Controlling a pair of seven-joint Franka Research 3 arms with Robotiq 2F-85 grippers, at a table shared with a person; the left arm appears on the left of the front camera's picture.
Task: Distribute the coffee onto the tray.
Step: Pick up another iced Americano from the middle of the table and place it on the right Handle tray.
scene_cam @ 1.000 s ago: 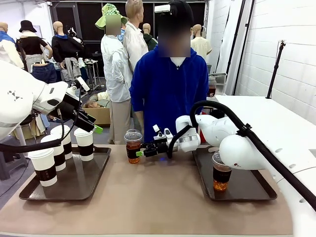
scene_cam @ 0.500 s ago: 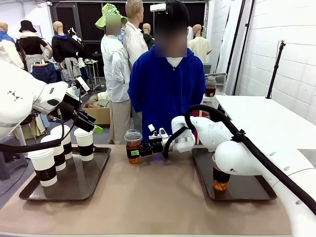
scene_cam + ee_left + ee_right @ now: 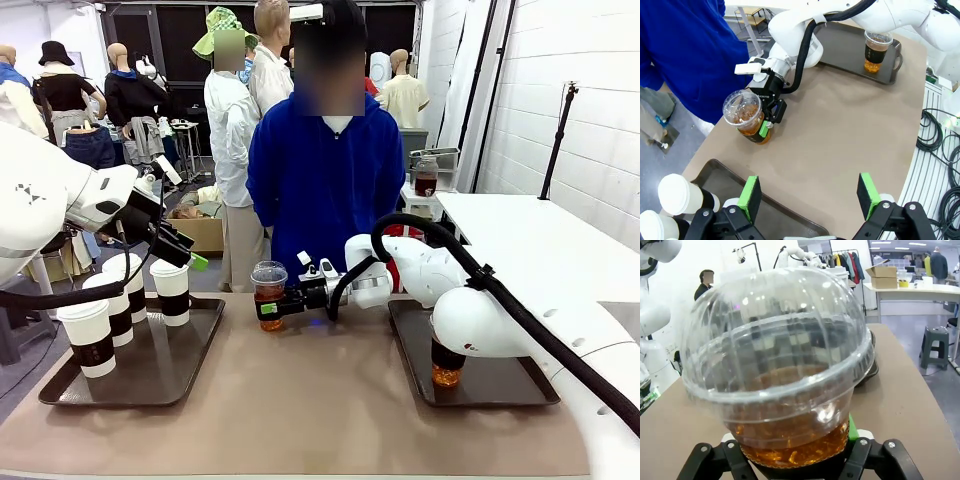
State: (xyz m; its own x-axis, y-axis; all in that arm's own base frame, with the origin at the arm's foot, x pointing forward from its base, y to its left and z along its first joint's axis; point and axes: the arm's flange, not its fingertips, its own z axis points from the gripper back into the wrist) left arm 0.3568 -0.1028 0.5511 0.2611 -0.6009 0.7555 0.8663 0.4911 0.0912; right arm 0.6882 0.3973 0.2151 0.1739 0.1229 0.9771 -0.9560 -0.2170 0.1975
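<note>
Right hand [image 3: 268, 308] level, seemingly clamped around clear cup [image 3: 268, 292].

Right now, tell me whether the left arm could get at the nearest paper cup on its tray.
Probably yes: the left gripper hangs open well above the left tray, and nothing stands between it and the nearest paper cup.

We see a tan tabletop [image 3: 320, 400] carrying two dark trays: the left tray [image 3: 150, 385] bears four banded paper cups [image 3: 172, 291], the right tray [image 3: 500, 380] one clear coffee cup [image 3: 447, 362].
</note>
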